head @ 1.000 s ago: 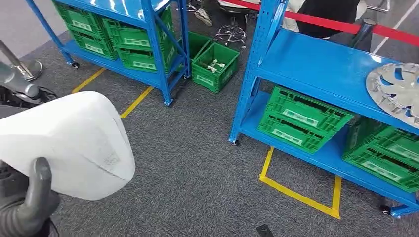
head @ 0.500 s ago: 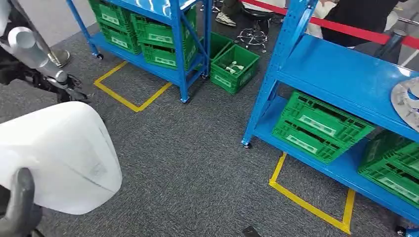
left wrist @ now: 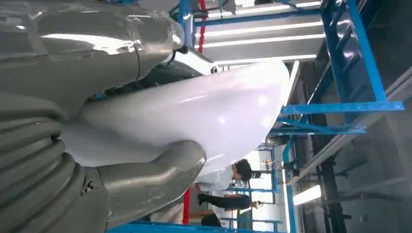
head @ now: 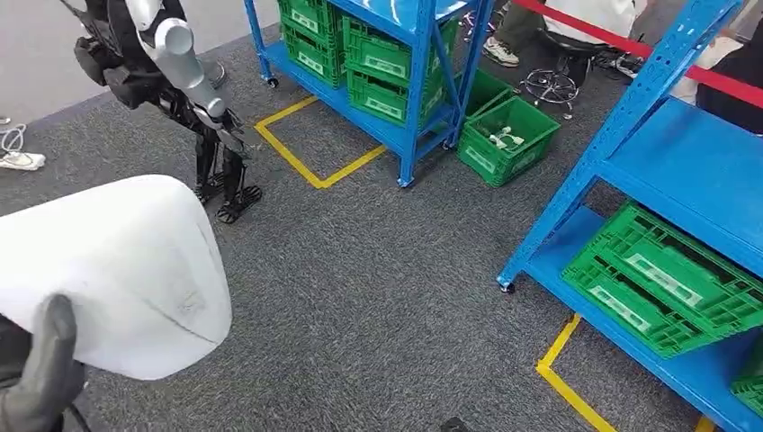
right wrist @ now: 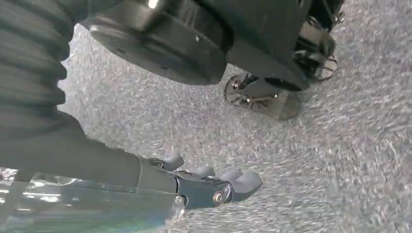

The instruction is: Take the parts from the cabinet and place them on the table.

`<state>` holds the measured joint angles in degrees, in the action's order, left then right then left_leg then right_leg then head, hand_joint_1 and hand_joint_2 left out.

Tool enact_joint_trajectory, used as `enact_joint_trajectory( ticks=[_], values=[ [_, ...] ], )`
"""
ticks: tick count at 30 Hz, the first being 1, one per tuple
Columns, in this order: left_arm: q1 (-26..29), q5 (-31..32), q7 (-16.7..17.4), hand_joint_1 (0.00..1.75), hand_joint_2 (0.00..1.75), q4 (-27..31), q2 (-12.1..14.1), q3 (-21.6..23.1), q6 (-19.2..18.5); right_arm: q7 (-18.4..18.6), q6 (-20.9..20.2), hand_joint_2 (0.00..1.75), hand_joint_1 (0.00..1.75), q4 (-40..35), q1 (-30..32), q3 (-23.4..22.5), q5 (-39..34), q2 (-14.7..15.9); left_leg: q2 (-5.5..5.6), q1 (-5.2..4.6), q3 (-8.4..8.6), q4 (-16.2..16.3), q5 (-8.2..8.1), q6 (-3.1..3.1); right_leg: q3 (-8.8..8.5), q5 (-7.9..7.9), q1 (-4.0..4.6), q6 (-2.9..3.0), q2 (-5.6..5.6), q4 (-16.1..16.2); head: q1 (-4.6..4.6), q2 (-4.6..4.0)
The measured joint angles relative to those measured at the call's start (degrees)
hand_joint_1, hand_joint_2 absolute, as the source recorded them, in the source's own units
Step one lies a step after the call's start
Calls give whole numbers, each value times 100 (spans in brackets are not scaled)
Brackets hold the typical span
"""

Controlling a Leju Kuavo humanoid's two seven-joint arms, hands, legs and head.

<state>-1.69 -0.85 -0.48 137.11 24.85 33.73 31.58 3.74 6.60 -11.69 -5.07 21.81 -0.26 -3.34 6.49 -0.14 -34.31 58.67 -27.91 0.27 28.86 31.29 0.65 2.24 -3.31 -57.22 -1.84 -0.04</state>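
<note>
Grey carpet [head: 360, 297] marked with yellow tape lines [head: 310, 162] fills the middle of the head view. Since the earlier pictures the whole scene has slid to the right and down, so the camera has turned rather than the things. One blue shelf rack [head: 409, 81] with green crates [head: 382, 58] now stands at top centre, where a second ago it sat in the upper left. A loose green bin [head: 508, 139] rests on the floor just beside it. Another blue rack [head: 670, 171] with a green crate [head: 666, 279] on its low shelf has moved toward the right edge, and the silver disc that lay on it a second ago is out of frame. A second humanoid robot [head: 184, 81], barely seen before, stands in the upper left.

At the lower left, the white part [head: 117, 270] keeps much the same place as before, and the left hand [head: 40, 378] grips it with a dark thumb over its near edge. From the left wrist the part [left wrist: 204, 114] lies clamped between thumb and fingers.

From the right wrist, the right hand [right wrist: 214, 187] hangs over the carpet, holding nothing, fingers loosely extended.
</note>
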Motion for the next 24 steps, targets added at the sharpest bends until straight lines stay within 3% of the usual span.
enact_joint_trajectory(
  ticks=[2, 3, 4, 5, 7, 8, 9, 10, 11, 12, 13, 14, 15, 17, 18, 19, 20, 22, 23, 24],
  values=[
    [4, -2, -13, 175, 175, 0, 0, 0, -4, -11, 9, 175, 0, 0, -23, 2, -50, -22, 130, 6, -26, -47, 61, -85, -25, -45, 5, 15, 119, 78, -28, 0],
    [8, -4, -28, 175, 175, 0, 0, 0, -2, -15, 24, 175, 0, -9, -30, 0, -81, -53, 41, 2, -55, -6, 28, -78, -72, -133, -70, -12, 208, 224, -20, 0],
    [-2, -4, -48, 175, 175, -2, 0, 0, -2, -15, 39, 175, 0, -11, -34, -2, -96, -48, -490, -46, -126, 128, -120, -103, -103, -166, -42, -6, 259, 298, 26, 0],
    [-28, -7, -54, 175, 175, -9, 2, 0, -2, -18, 39, 175, 0, -11, -33, -2, -99, -50, -638, -22, -278, 445, -354, -145, -102, -184, -43, 17, 326, 310, 81, 0],
    [-24, -13, -57, 175, 175, -18, 0, 2, -6, -18, 39, 175, 0, -9, -2, 0, -107, -50, -655, 65, -636, 1276, -741, -231, -95, -176, -45, 6, 475, 302, 150, 0],
    [-23, -13, -57, 175, 175, -20, -2, 2, -7, -18, 39, 175, 0, -7, 9, 0, -112, -55, -655, 108, -757, 1544, -803, -279, -92, -170, -51, 0, 554, 293, 175, 0],
    [-24, -15, -57, 175, 175, -20, -2, 2, -7, -18, 39, 175, 0, -7, 9, 0, -112, -59, -664, 154, -727, 1518, -714, -325, -93, -155, -64, -23, 630, 284, 184, 0],
    [-23, -18, -57, 175, 175, -20, -2, 2, -7, -18, 39, 175, 0, -7, 4, 0, -112, -63, -700, 191, -575, 1259, -533, -370, -96, -137, -82, -51, 688, 263, 201, 0],
    [-25, -20, -57, 175, 175, -17, -2, 2, -7, -18, 39, 175, 0, -9, -3, 0, -112, -68, -777, 223, -300, 793, -293, -413, -99, -108, -107, -96, 741, 226, 214, 0],
    [-26, -20, -57, 175, 175, -17, -2, 2, -7, -18, 39, 175, 0, -9, -7, 0, -112, -74, -954, 246, -5, 296, -92, -452, -103, -69, -127, -153, 787, 169, 225, 0],
    [-30, -17, -57, 175, 175, -20, -2, 2, -6, -18, 39, 175, 0, -9, -12, 0, -112, -68, -1317, 212, 122, 40, -184, -494, -94, -29, -115, -210, 818, 120, 251, 0],
    [-25, -20, -59, 175, 175, -15, -2, 2, -7, -18, 39, 175, 0, -9, -20, 0, -112, -66, -1245, 206, 126, 28, -143, -364, -70, 34, -83, -267, 855, 39, 288, 0],
    [-29, -20, -59, 175, 175, -15, -2, 4, -9, -18, 42, 175, 0, -9, -22, 0, -114, -68, -1193, 185, 109, 55, -167, -290, -92, 27, -87, -280, 888, 55, 229, 0],
    [-30, -20, -59, 175, 175, -15, -2, 2, -9, -18, 42, 175, 0, -9, -17, 0, -112, -70, -1051, 148, 62, 56, -146, -207, -130, 8, -118, -320, 993, 84, 206, 0],
    [-35, -20, -59, 175, 175, -13, -4, 2, -9, -18, 42, 175, 0, -11, -17, 0, -112, -77, -963, 166, 55, 37, -114, -148, -118, 57, -147, -373, 957, 74, 204, 0],
    [-40, -20, -61, 175, 175, -13, -2, 4, -9, -18, 42, 175, 0, -11, -14, 2, -112, -76, -886, 164, 34, 37, -97, -117, -76, 226, -159, -400, 657, -66, 166, 0],
    [-56, -20, -61, 175, 175, -13, -4, 4, -9, -18, 42, 175, 0, -11, 0, 0, -112, -76, -812, 158, 19, 37, -84, -94, 48, 463, -156, -391, 477, -389, 136, 0],
    [-58, -20, -61, 175, 175, -17, -4, 4, -17, -18, 42, 175, 0, -9, 29, 2, -112, -76, -637, 116, -18, 39, -60, -47, 436, 910, -151, -361, 376, -1323, 57, 0],
    [-56, -20, -59, 175, 175, -20, -4, 4, -17, -18, 42, 175, 0, -4, 40, 2, -112, -79, -536, 92, -37, 40, -48, -27, 593, 996, -148, -332, 368, -1653, 35, 0],
    [-56, -22, -74, 175, 175, -20, -4, 4, -17, -18, 44, 175, 0, -4, 39, 2, -129, -79, -434, 71, -44, 41, -38, -12, 627, 930, -131, -296, 360, -1711, 13, 0]
  ],
)
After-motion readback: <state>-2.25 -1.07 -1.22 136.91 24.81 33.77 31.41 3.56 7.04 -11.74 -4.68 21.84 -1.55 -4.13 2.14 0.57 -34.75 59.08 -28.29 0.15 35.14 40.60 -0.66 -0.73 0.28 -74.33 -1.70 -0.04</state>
